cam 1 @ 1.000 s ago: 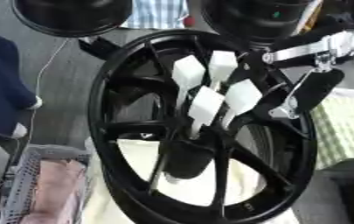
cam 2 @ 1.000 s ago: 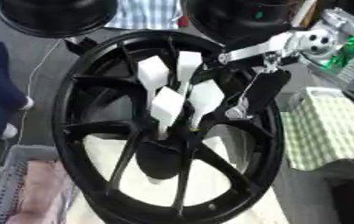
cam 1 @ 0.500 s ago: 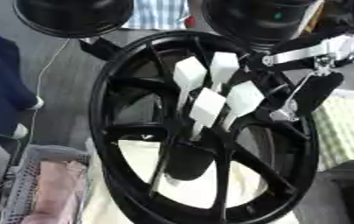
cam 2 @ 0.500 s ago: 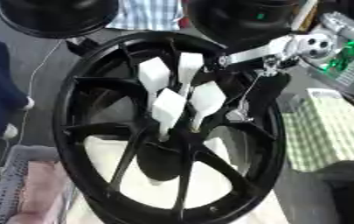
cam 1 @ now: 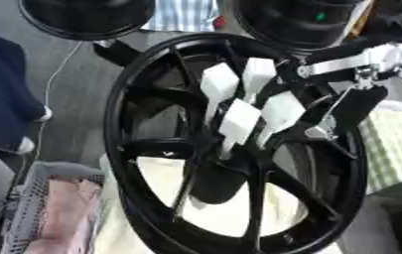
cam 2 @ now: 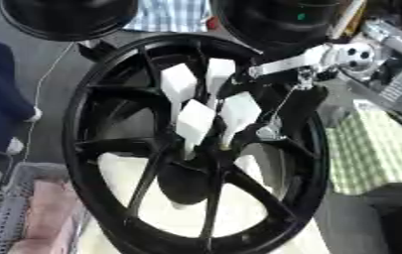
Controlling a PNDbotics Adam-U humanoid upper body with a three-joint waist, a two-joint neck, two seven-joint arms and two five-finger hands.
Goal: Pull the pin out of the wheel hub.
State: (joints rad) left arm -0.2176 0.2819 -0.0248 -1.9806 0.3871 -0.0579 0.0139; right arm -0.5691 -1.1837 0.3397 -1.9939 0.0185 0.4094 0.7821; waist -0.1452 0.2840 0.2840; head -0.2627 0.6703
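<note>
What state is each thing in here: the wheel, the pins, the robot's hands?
Wheel: black, spoked, tilted askew toward the camera.
White pins: four, clustered at the hub, all in place.
Right hand: over the wheel's right side beside the pins; whether it touches one is unclear.
Left hand: not in view.
Mesh basket: lower left, holding something pink.

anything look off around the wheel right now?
Nothing looks damaged or spilled. The black wheel stands tilted, and four white pins with flat heads stick out of its hub at differing angles, which seems to be the setup. The right hand sits beside them at the spokes; its fingers are too dark to read.
</note>
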